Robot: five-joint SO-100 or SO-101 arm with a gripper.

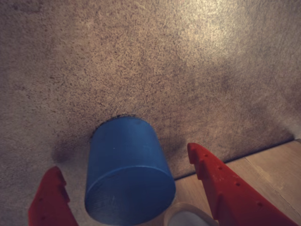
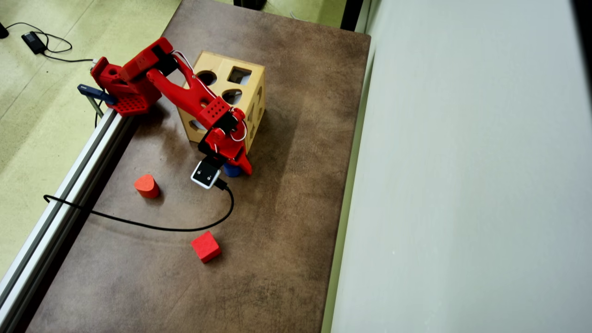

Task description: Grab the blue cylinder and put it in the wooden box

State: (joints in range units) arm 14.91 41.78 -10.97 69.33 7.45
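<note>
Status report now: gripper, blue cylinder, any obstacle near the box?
Gripper open, one finger each side of the blue cylinder, not closed on it. Cylinder upright on the table, beside the wooden box. Nothing between them; red blocks lie apart.

Brown mottled table (image 2: 286, 222). Wooden box (image 2: 217, 69) standing on it. Blue cylinder (image 2: 231, 171) upright on the surface just below the box in the overhead view. Red-orange rounded block (image 2: 147, 186) lower left of box; red cube (image 2: 206, 247) farther below. Black cable (image 2: 152, 227) trailing between them.
</note>
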